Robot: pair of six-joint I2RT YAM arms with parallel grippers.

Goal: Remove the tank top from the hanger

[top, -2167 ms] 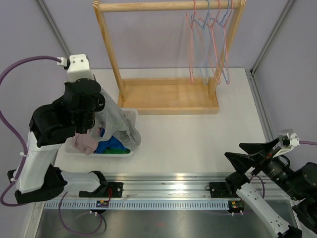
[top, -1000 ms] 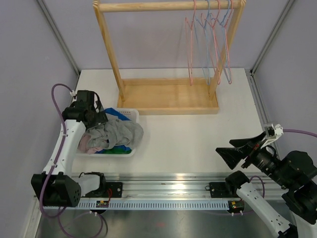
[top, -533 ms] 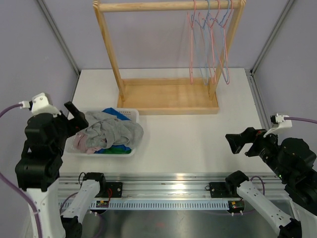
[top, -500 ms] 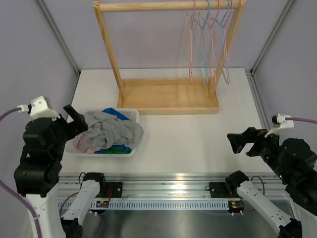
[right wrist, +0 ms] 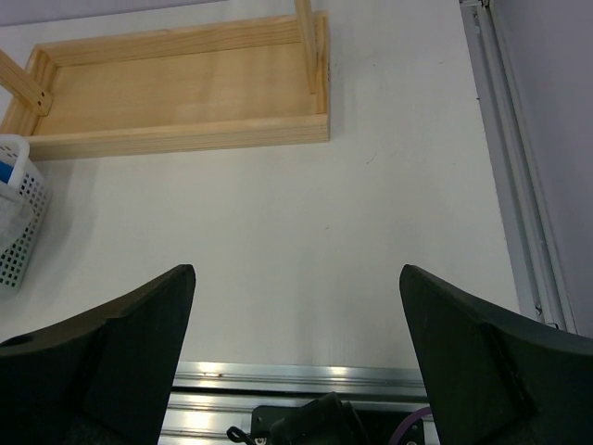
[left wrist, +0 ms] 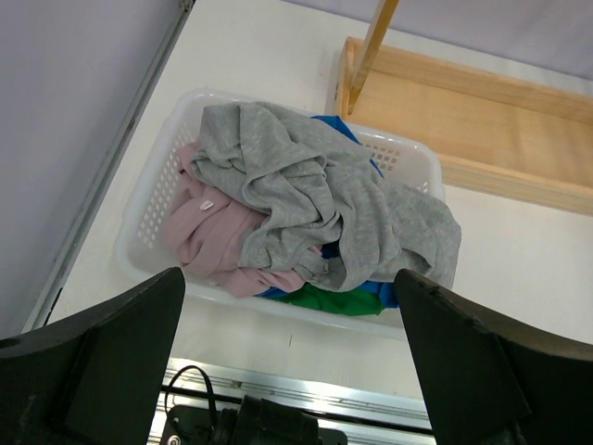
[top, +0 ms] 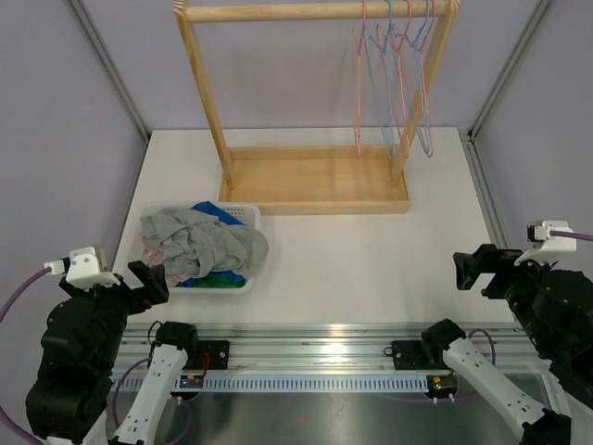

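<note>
Near left: L pincer [left wrist: 287, 278] wide open, nothing gripped, hovering in front of white basket [left wrist: 148, 213]. R pincer [right wrist: 296, 273] fully open too, empty, over bare worktop [right wrist: 278, 232] near right. Grey tank top [left wrist: 315, 195] crumpled on top in basket, over pink/blue/green clothes [left wrist: 208, 232]. Hangers [top: 398, 83] on wooden rack [top: 315, 176], far right.
</note>
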